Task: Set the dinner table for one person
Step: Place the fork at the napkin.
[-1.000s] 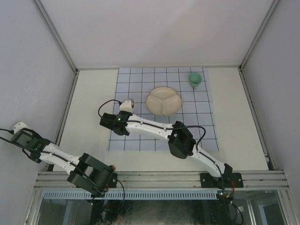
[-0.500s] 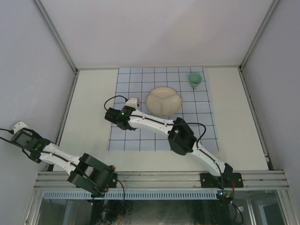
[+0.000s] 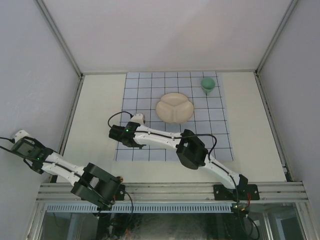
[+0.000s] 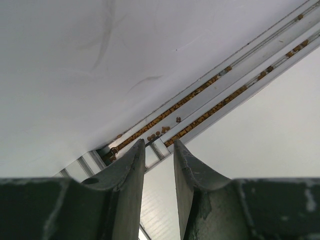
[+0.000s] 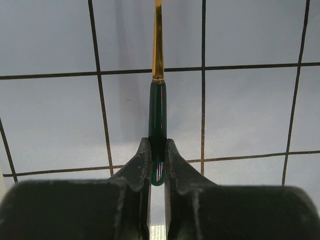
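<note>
We judge the step in hand to be laying the cutlery beside the plate (image 3: 174, 108). The right claw (image 5: 157, 145) is pressed together on the dark green handle of a piece of cutlery (image 5: 157, 112), whose golden stem runs away from the fingers and out of the top of the wrist view, so we cannot say whether it is a fork, a knife or a spoon. From above, that claw sits over the pale-blue checked cloth (image 3: 150, 95), to the left of the plate and apart from it. The cloth lies on the cream worktop (image 3: 97, 115), which fills the floor of the enclosure in front of both arm bases, and a green cup (image 3: 208, 85) stands near the cloth's far right corner. We cannot tell whether the cutlery already touches the cloth or hangs just above it. The left claw (image 4: 159, 147) is parted by a narrow gap with nothing between its fingers, and is swung out to the left wall, well away from the setting. As we see it, the next move calls for bringing the cutlery flat onto the cloth just beside the plate, lined up with the grid, and only then spreading the right claw and lifting straight up, so that the handle is not dragged askew.
</note>
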`<state>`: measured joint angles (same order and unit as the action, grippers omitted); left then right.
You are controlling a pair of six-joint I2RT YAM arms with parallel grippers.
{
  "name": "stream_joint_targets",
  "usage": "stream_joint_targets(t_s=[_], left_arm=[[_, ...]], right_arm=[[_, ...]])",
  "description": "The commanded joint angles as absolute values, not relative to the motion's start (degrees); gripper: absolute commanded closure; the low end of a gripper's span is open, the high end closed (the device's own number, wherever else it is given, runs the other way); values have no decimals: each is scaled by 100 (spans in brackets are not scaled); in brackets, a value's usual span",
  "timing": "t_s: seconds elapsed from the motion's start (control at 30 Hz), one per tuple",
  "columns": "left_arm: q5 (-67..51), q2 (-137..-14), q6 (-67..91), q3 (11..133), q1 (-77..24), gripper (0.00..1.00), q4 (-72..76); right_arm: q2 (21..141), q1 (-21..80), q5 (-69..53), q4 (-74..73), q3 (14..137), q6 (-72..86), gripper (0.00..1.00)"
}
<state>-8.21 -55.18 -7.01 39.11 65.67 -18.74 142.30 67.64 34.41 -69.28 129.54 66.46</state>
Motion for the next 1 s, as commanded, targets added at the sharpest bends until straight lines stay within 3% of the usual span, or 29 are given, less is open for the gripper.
stream_joint_targets(t_s=[0.0,0.97], left_arm=[[-935,-5542,-682,4173,6618,66,-1771],[-960,-5552,-640,4129,6618,66,-1731]], right_arm=[[14116,6704,3513,-6864,12977,6816,100],[14479,6410,3286,-6346,12978,6483,100]])
